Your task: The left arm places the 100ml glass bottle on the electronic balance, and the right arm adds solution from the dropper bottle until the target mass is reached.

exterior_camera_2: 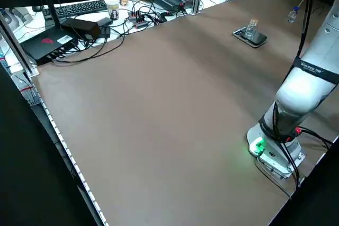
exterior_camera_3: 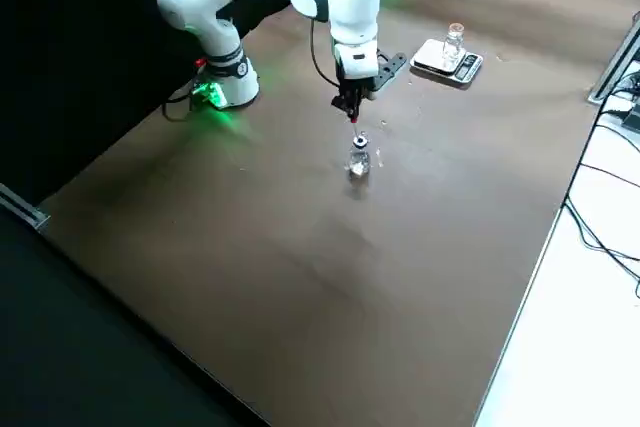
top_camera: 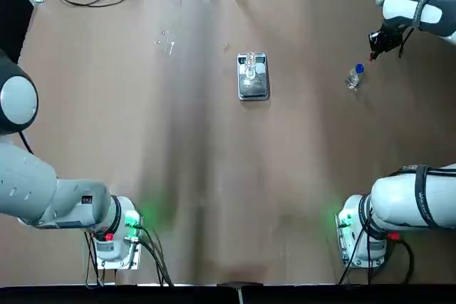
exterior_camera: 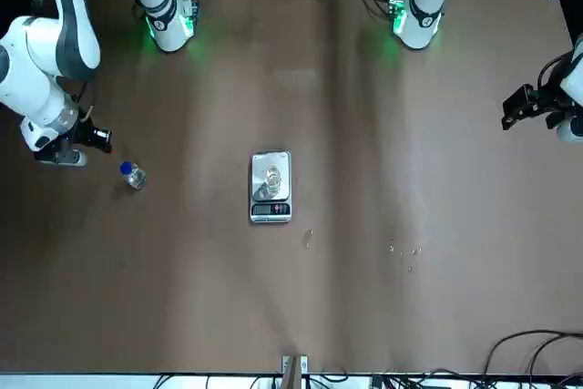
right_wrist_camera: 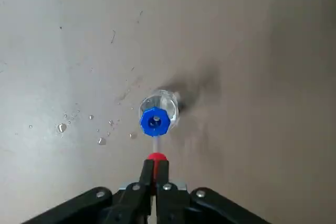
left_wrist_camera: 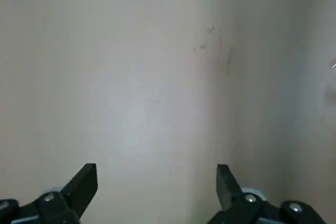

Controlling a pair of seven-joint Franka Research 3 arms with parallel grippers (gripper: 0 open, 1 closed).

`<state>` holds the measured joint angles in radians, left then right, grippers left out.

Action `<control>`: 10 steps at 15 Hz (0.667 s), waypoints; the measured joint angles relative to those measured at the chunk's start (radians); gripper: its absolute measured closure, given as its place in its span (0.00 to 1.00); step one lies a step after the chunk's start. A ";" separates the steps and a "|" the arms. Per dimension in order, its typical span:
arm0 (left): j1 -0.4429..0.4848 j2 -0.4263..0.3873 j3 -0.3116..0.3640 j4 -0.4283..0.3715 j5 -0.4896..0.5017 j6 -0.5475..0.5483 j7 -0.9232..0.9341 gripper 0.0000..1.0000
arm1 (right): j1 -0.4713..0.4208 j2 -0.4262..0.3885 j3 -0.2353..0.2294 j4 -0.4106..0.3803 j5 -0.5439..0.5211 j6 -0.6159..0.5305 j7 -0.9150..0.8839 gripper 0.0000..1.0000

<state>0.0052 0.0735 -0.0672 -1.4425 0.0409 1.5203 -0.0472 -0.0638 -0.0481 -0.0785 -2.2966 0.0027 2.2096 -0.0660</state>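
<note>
The electronic balance [top_camera: 254, 89] lies mid-table with the 100ml glass bottle [top_camera: 250, 66] upright on its pan; both also show in the front view, balance [exterior_camera: 271, 210] and bottle [exterior_camera: 271, 177]. The dropper bottle [top_camera: 354, 76], clear with a blue collar [right_wrist_camera: 154, 121], stands on the table to the right of the balance. Just above it, my right gripper [right_wrist_camera: 155, 167] is shut on the red dropper top [right_wrist_camera: 156, 157]. A thin glass tube runs from that top to the collar; I cannot tell if its tip is inside. My left gripper [left_wrist_camera: 156, 176] hangs open over bare table at the far left [exterior_camera: 526, 108].
Water droplets [right_wrist_camera: 62, 127] dot the table beside the dropper bottle, and more droplets [top_camera: 167, 42] lie at the far left-middle. Cables and electronics [exterior_camera_2: 79, 25] crowd the bench beyond the table's far edge. Both arm bases [top_camera: 117, 233] stand at the near edge.
</note>
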 joint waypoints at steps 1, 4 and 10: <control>0.000 0.000 0.000 0.000 0.000 0.000 0.000 0.00 | 0.000 0.000 0.000 0.000 0.000 0.000 0.000 0.95; 0.000 0.000 0.000 0.000 0.000 0.000 0.000 0.00 | 0.000 0.000 0.000 0.000 0.000 0.000 -0.001 0.95; -0.001 0.000 0.000 0.000 0.000 0.000 0.000 0.00 | 0.000 0.003 0.001 0.001 0.000 0.023 -0.001 0.95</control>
<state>0.0046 0.0739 -0.0674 -1.4426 0.0409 1.5203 -0.0472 -0.0640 -0.0451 -0.0779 -2.2955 0.0027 2.2326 -0.0666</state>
